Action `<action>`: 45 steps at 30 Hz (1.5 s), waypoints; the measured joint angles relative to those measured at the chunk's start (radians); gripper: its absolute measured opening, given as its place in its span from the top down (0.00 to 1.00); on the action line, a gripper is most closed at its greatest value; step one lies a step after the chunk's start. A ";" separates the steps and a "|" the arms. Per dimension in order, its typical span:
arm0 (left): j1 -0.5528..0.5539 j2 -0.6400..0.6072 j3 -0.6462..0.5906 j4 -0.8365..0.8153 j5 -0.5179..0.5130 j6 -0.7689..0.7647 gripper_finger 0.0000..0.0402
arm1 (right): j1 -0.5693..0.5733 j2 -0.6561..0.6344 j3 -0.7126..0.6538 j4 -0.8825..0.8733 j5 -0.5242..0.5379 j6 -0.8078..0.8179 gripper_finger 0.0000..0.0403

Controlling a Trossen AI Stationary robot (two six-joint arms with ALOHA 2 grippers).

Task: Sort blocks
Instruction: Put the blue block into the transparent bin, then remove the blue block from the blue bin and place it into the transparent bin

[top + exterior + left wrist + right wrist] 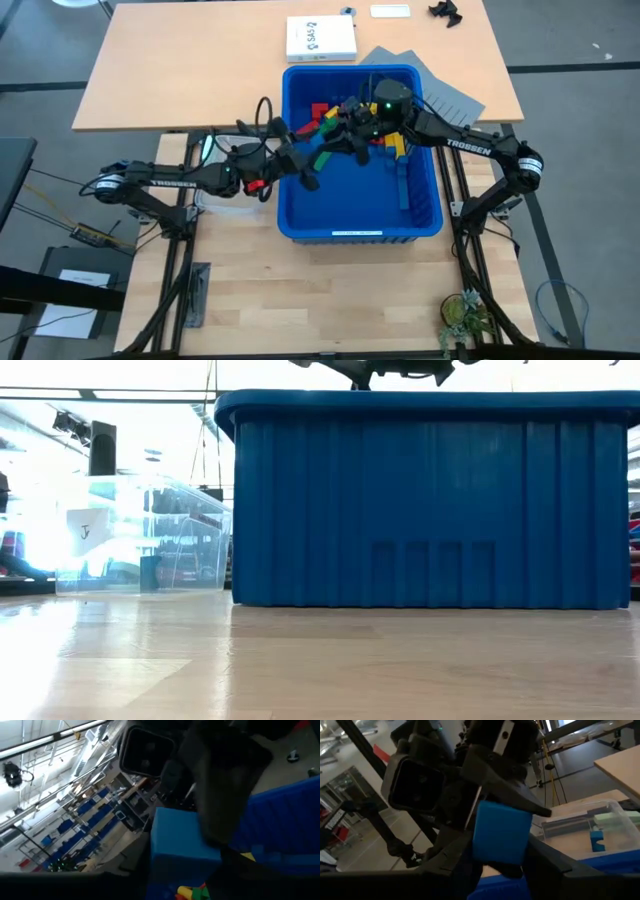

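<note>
Blocks: red, yellow, blue and green bricks, heaped at the 12 o'clock end of the bin; the 6 o'clock half of its floor shows bare.
Blue block: the one in play, up in the air above the bin, well above its rim, toward 10 o'clock from the bin's middle.
Bin: large, blue, mid-table.
Tub: small, clear, just beside the bin at 9 o'clock; a small blue piece and a pale green one lie inside.
Right gripper: reaches in from 3 o'clock, over the heap; clamped on the blue block, a dark finger on each side of it.
Left gripper: comes in from 9 o'clock and meets the right one nose to nose at the block. Whether it has closed on the block I cannot tell.
Step in hand, as I judge it: passing the blue block from right to left, so it can go over to the tub.
Doing it well: the right should let go only once the left has a firm hold on free faces of the block, then back away toward 3 o'clock in a straight line.
Risk: a loose hold drops the block back into the bin.
Next: left arm swings to 9 o'clock, clears the bin wall, and lowers into the tub before releasing.
</note>
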 joint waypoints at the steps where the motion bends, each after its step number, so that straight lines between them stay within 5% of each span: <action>1: 0.000 0.000 0.000 0.002 -0.004 -0.004 0.63 | 0.001 0.000 0.000 -0.001 -0.003 -0.006 0.59; 12: -0.005 -0.063 0.000 -0.086 -0.296 -0.201 0.64 | -0.081 -0.062 0.000 -0.001 -0.011 -0.030 0.45; 18: 0.004 -0.187 0.000 -0.426 -0.398 -0.467 0.64 | -0.119 -0.097 0.001 -0.056 -0.010 -0.095 0.44; 23: 0.043 -0.287 0.000 -0.865 -0.392 -0.833 0.63 | -0.124 -0.092 0.000 -0.119 -0.007 -0.155 0.45; 30: 0.135 -0.318 0.000 -1.350 -0.208 -1.198 0.62 | -0.130 -0.081 0.000 -0.292 0.039 -0.345 0.45; 36: 0.153 -0.307 -0.055 -1.382 -0.134 -1.238 0.58 | -0.139 -0.081 0.000 -0.442 0.221 -0.511 0.45; 45: 0.195 -0.306 -0.122 -1.382 -0.062 -1.342 0.31 | -0.137 -0.072 0.000 -0.709 0.596 -0.676 0.34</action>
